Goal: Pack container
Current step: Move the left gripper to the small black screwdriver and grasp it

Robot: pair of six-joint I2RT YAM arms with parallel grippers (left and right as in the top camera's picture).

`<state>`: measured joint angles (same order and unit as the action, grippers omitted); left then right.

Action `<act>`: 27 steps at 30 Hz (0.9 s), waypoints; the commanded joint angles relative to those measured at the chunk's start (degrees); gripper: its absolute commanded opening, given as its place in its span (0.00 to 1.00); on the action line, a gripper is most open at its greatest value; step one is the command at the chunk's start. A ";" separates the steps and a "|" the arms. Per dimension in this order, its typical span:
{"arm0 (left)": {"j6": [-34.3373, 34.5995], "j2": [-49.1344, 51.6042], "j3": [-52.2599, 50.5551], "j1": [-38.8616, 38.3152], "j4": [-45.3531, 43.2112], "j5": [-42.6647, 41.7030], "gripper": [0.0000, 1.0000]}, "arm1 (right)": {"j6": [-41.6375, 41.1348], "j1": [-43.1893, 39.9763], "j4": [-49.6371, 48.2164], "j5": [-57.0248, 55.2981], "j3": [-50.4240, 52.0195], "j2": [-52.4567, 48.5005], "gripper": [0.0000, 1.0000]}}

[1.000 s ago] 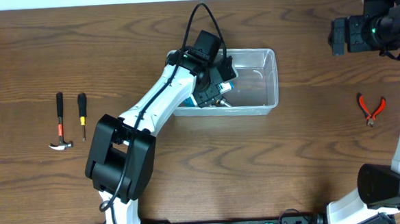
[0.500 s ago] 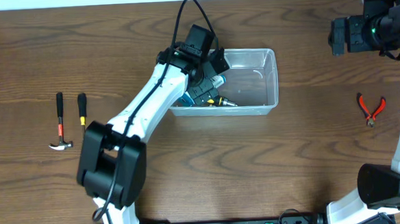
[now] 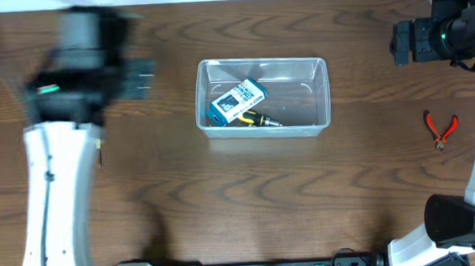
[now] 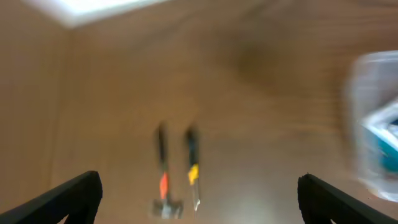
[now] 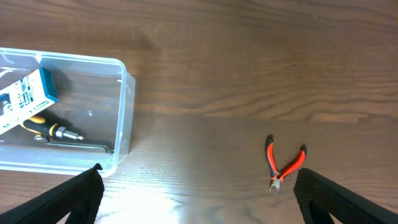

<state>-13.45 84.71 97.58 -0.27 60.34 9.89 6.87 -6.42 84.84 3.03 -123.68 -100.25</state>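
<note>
The container sits upright and open-topped on the counter, a little back of centre, its long side running left to right. Inside, a blue-and-white box lies tilted toward the left end. A screwdriver with a yellow-and-black grip lies along the near wall, just beside the box's lower corner.

The left arm stands at the left of the counter, well apart from the container, and is smeared by blur in the overhead view. Its wrist view is blurred too, yet both fingertips show at the bottom corners — the left jaws are wide, with nothing between them. Beyond them a hammer and a second screwdriver lie side by side, handles toward the back edge. The container's wall shows at the right of that view.

The right arm is at the back right corner, well apart from the container. The right jaws are wide as well — fingertips at the bottom corners of the wrist view, holding nothing. Red-handled pliers lie on bare wood at the right, handles spread, well apart from the container
</note>
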 commanded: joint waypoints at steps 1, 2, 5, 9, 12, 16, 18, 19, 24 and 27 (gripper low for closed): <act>7.32 1.99 -1.14 9.49 2.19 -6.16 0.98 | -0.37 -0.26 -0.02 0.39 0.15 -0.15 0.99; 7.32 2.51 -1.57 11.69 2.14 -7.10 0.98 | -0.37 -0.26 -0.02 0.39 0.15 -0.15 0.99; 7.28 4.72 -2.69 15.69 1.14 -7.78 0.98 | 0.07 -0.26 0.00 0.37 0.15 -0.15 0.99; 5.95 9.31 -3.45 16.98 -1.11 -7.52 0.98 | 0.07 -0.26 0.13 0.22 0.15 -0.15 0.99; 6.03 13.55 -3.45 17.25 -2.82 -7.30 0.98 | 0.04 -0.26 0.63 0.20 0.15 -0.15 0.99; 6.01 19.82 -3.48 17.35 -3.87 -7.28 0.98 | 0.02 -0.26 1.36 0.20 0.15 -0.15 0.99; 6.03 22.86 -3.48 17.35 -3.82 -7.28 0.98 | 0.04 -0.26 1.49 0.20 0.15 -0.15 0.99; 6.03 24.35 -3.56 17.35 -3.78 -7.28 0.98 | 0.04 -0.26 1.49 0.20 0.15 -0.15 0.99; 5.53 30.60 -3.67 17.35 -3.50 -7.28 0.98 | 0.04 -0.31 1.46 0.20 0.15 -0.15 0.99; 3.82 32.72 -3.72 17.35 -3.89 -7.28 0.98 | 0.02 -0.31 1.33 0.17 0.15 -0.15 0.99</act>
<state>-7.94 116.25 94.28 16.78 56.53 2.96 6.87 -6.42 86.13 3.01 -123.68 -100.25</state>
